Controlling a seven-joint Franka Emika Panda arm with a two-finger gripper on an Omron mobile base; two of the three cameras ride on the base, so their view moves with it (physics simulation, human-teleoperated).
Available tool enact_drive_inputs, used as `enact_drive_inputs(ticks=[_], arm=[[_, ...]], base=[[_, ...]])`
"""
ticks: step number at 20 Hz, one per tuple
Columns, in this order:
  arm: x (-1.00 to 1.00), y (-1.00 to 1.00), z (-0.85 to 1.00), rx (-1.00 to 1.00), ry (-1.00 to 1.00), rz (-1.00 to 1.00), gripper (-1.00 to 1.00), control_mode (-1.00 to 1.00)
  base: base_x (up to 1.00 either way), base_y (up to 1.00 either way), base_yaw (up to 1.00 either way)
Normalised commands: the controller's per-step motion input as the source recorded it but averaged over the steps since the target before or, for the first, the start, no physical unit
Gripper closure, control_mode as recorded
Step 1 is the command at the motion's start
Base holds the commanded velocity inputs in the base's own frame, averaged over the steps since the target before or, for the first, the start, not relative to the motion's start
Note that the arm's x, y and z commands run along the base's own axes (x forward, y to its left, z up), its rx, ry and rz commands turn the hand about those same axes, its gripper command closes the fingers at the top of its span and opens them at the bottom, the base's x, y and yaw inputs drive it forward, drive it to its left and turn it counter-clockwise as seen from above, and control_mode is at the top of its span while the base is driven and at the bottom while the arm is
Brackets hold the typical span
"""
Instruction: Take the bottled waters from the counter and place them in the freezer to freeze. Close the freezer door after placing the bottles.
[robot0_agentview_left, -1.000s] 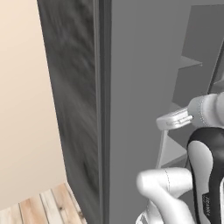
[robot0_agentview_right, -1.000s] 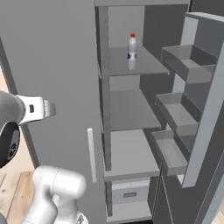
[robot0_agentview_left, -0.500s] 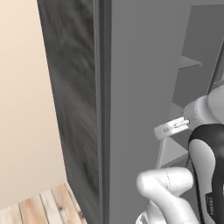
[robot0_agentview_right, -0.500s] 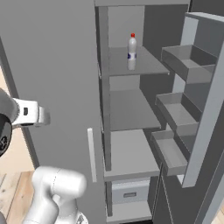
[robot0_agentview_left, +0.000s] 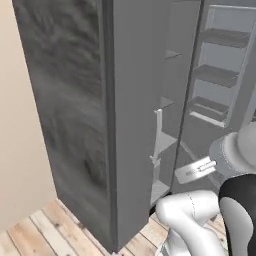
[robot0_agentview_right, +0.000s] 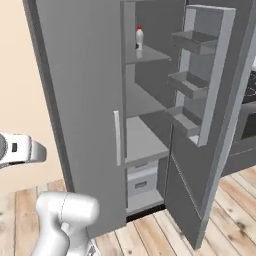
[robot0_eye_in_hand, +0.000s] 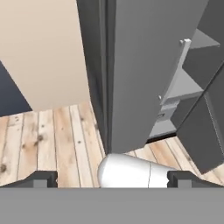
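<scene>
Freezer door (robot0_agentview_right: 215, 125) hangs ajar, far right of our pincer (robot0_eye_in_hand: 112, 178) — fingers spread, gripping nothing. We swing right — one bottle (robot0_agentview_right: 139, 37) shelved already

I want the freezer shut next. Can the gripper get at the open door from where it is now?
Probably not yet. The open gripper points down at the floor beside the closed door, while the open door swings out well to the right, so the base likely must shift first.

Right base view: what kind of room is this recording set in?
Most likely a home kitchen: a tall grey fridge-freezer stands open, a bottle on its top shelf, racks lining the freezer door, with wood plank flooring below.
</scene>
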Motion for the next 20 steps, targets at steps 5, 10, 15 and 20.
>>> enact_drive_inputs(ticks=[5,10,15,20], arm=[[0.0,0.0,0.0,0.0,0.0,0.0,-1.0,1.0],[0.0,0.0,0.0,0.0,0.0,0.0,-1.0,1.0],[0.0,0.0,0.0,0.0,0.0,0.0,-1.0,1.0],[0.0,0.0,0.0,0.0,0.0,0.0,-1.0,1.0]], base=[[-0.64,-0.03,-0.84],[-0.17,-0.62,-0.79],[0.31,-1.0,-0.63],[1.0,-0.98,-0.09]])
